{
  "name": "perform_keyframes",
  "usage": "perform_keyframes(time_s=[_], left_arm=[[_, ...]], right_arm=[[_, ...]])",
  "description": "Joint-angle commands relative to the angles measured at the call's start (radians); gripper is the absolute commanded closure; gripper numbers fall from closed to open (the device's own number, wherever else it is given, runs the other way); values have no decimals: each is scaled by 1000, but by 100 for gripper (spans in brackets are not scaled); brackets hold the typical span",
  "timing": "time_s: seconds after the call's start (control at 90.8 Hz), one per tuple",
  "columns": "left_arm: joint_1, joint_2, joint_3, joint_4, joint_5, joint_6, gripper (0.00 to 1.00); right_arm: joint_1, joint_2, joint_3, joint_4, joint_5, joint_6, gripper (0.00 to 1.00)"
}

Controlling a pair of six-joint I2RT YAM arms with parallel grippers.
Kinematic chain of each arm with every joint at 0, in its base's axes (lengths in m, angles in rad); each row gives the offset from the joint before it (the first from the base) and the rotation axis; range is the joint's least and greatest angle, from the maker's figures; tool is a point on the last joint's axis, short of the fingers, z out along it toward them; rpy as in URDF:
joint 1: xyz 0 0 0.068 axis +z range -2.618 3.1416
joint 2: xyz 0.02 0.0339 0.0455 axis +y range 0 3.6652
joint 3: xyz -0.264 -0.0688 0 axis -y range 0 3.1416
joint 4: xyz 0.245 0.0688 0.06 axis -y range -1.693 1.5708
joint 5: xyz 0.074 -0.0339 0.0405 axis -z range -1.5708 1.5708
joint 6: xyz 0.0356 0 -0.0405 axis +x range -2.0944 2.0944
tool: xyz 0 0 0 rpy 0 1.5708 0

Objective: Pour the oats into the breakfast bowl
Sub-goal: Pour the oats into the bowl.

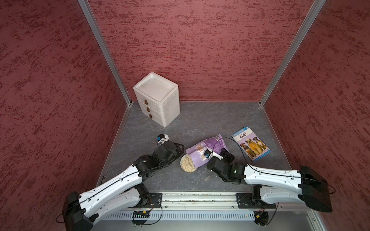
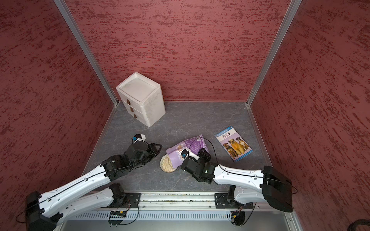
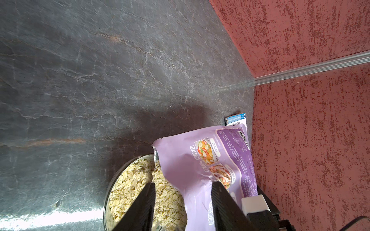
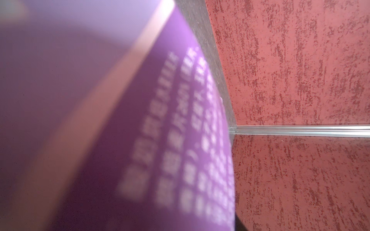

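The lilac pouch of oats hangs tilted, its open mouth down over the breakfast bowl. Pale oats fill the bowl. My right gripper is shut on the pouch's raised lower end; in the right wrist view the pouch fills the left and middle of the picture and hides the fingers. My left gripper stands open at the bowl's far-left rim. Its fingers are apart, and the pouch's mouth and the oats show between them.
A tall white three-drawer box stands at the back left. A blue book with dogs lies flat to the right of the pouch. Red walls close in three sides of the grey floor.
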Motion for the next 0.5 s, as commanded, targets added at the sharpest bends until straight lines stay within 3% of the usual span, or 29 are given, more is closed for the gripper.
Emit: perform_keyframes(time_s=[0.0,0.485], left_arm=[[9,-13,34,-32,-19,4,51],[30,-77,128,-141,-112,94,52]], right_arm=[[-6,-60,55,68,56,75,100],[-14,-142,50,75,-36,237,100]])
